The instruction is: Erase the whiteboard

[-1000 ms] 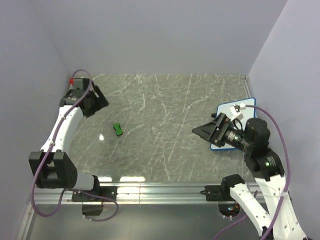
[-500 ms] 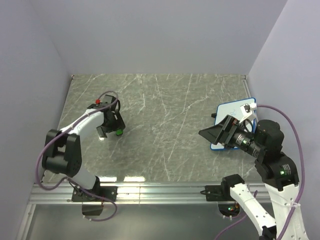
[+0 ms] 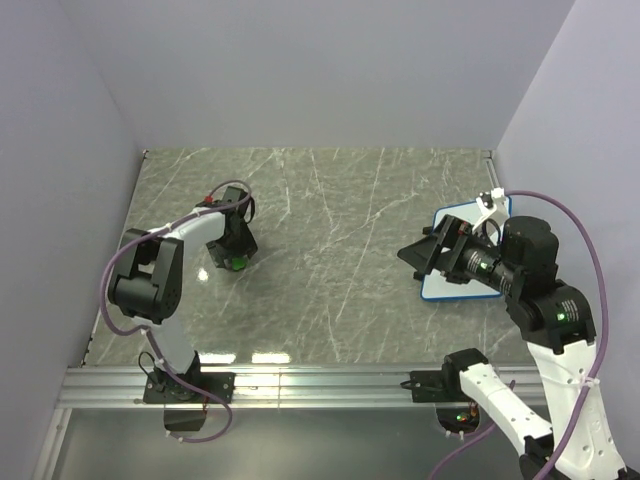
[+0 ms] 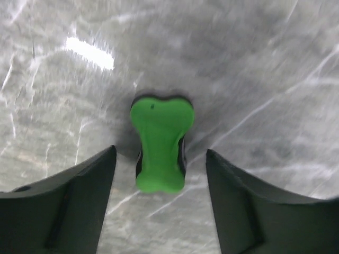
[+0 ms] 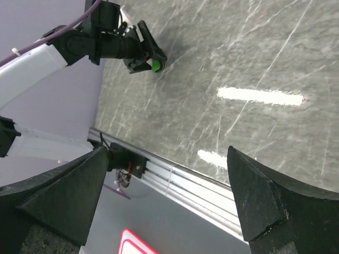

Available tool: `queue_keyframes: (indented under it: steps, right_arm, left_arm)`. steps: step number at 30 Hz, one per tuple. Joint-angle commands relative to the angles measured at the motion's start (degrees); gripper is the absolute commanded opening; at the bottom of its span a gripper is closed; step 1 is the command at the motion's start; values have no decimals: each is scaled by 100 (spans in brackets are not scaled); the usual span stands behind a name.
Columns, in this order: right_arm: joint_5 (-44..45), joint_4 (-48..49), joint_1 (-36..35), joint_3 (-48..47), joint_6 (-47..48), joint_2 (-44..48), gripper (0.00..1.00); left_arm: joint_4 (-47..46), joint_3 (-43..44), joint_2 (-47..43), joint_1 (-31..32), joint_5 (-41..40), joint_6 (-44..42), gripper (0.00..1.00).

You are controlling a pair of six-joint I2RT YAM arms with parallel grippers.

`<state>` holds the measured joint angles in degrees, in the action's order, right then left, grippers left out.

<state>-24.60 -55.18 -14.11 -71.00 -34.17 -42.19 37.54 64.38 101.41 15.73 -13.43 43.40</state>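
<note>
Fingers of left arm [image 4: 69,209] astride block [image 4: 159,145]

Left arm: my left tool [image 3: 235,257] swung from the far-left corner of the worktop [image 3: 330,300] to the green block [image 4: 159,138]. Its jaws now straddle the block without touching it. My right tool [image 3: 420,254] edged slightly toward the far side.

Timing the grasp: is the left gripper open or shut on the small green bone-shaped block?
Open: the left gripper straddles the small green bone-shaped block, grey marble showing between it and each finger.
</note>
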Motion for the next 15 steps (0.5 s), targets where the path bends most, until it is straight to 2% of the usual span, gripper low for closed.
queue_keyframes:
  steps: [1, 7, 9, 10, 11, 14, 15]
  right_arm:
    - [245, -19, 22, -361, 253, -78, 100]
    - [744, -186, 49, -607, 279, -201, 100]
    - [1165, -465, 66, -843, 332, -263, 100]
    - [1438, -615, 75, -949, 358, -298, 100]
    - [2171, -791, 110, -1081, 376, -385, 100]
    - [3238, -1424, 241, -1547, 359, -657, 100]
    - [3303, -1591, 320, -1661, 385, -737, 100]
  left_arm:
    - [-133, 242, 134, 9, -265, 90, 68]
    - [-334, 93, 283, -43, -257, 37, 44]
    - [-405, 22, 336, -78, -230, 11, 29]
    - [-510, -48, 345, -87, -195, 2, 16]
    - [-528, -66, 354, -113, -195, -7, 3]
    - [-659, -66, 267, -114, -46, -94, 0]
    - [-660, -40, 205, -114, 94, -112, 0]
